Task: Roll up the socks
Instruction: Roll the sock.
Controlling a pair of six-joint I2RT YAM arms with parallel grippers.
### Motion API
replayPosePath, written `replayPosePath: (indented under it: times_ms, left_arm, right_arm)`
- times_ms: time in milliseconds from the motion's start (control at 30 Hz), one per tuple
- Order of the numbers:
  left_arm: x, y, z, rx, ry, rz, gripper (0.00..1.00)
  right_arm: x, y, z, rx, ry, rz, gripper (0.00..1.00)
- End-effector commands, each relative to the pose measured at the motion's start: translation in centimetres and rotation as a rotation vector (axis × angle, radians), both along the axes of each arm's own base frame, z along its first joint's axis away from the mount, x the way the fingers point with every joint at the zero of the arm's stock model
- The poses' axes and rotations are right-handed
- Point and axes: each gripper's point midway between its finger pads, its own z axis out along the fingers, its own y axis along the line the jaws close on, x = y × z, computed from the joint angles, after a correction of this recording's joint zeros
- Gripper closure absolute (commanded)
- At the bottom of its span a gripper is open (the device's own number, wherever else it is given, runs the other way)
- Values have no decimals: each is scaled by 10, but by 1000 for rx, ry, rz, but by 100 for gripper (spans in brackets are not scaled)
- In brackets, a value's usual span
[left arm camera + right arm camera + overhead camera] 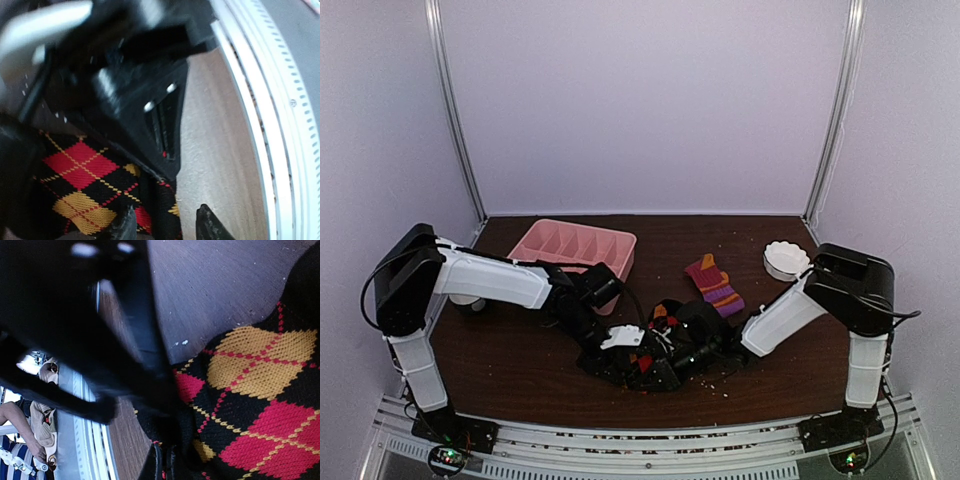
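Socks lie in two places around the meeting claws. A diamond-patterned sock (80,175), black with red and yellow checks, lies on the brown table (520,360) directly under both of them. A striped sock (713,283) in purple, orange and dark red lies beyond the right claw (161,467), toward the far side and slightly to its right, apart from it and untouched. The left claw (167,225) stands partly open: one fingertip (124,226) rests over the diamond-patterned sock, the other is over bare wood, and the sock's edge runs into the gap between them without filling it, so it has nothing firmly in hold. The right claw is closed tight, its tips pressed together right at the bunched edge of the same sock; whether a fold of fabric is caught between them cannot be told, since a blurred black arm part crosses most of that view. From the left wrist, the right claw's dark body fills the space just ahead of the left claw, very close to it. A pink tray (625,255) sits beyond the left claw, on the far left, well apart. A white bowl (785,260) stands far off to the right of the right claw, past the striped sock. A white perforated rail (280,125) runs along the table edge to one side of the left claw.
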Motion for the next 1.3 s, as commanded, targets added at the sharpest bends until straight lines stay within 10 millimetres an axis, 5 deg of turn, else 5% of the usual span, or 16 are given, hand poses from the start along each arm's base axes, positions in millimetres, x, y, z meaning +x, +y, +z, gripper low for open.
replayPosePath:
  times_ms: [0,367,533,667,1267]
  left_arm:
    - [7,-2,-21,36,-20,9,59]
    - [3,-2,-32,91,91,36,81]
    - [-2,-2,-24,74,180,48,50]
    - [-1,-4,-17,53,213,67,46]
    - [27,0,-42,180,217,225,98]
  right_arm:
    - [-29,-107,-118,-523,174,-141,100]
    - [-22,-99,-108,-462,129,-153,100]
    - [-19,-96,-103,-443,112,-161,100]
    - [-19,-94,-103,-437,117,-156,100]
    - [-8,-80,-81,-329,81,-205,97]
